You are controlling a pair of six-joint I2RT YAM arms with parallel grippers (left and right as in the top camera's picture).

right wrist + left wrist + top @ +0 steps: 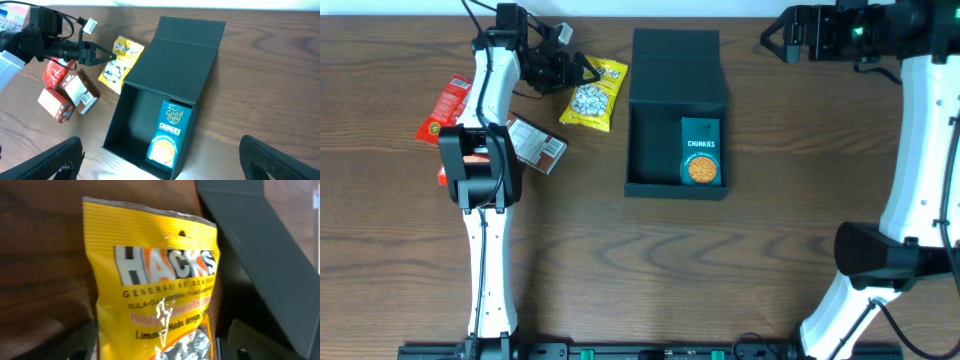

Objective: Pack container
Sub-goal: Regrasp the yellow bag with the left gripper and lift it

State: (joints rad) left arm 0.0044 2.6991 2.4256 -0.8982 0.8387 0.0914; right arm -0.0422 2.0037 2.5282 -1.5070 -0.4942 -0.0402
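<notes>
The container (653,140) is a dark square box in the middle of the table, its flap lid (677,65) open toward the back. A small teal Chunkies carton (700,152) lies inside at the right. A yellow Hacks candy bag (593,95) lies left of the box. My left gripper (576,72) is open, its fingers either side of the bag's rear end; the bag fills the left wrist view (150,290). My right gripper (775,38) is open and empty, high at the back right. It looks down on the container (135,120) and carton (167,132).
Red snack packs (445,105) and a brown-and-white pack (535,142) lie left of the bag, partly under my left arm. They also show in the right wrist view (62,92). The container's lid edge (260,255) is close on the right of the bag.
</notes>
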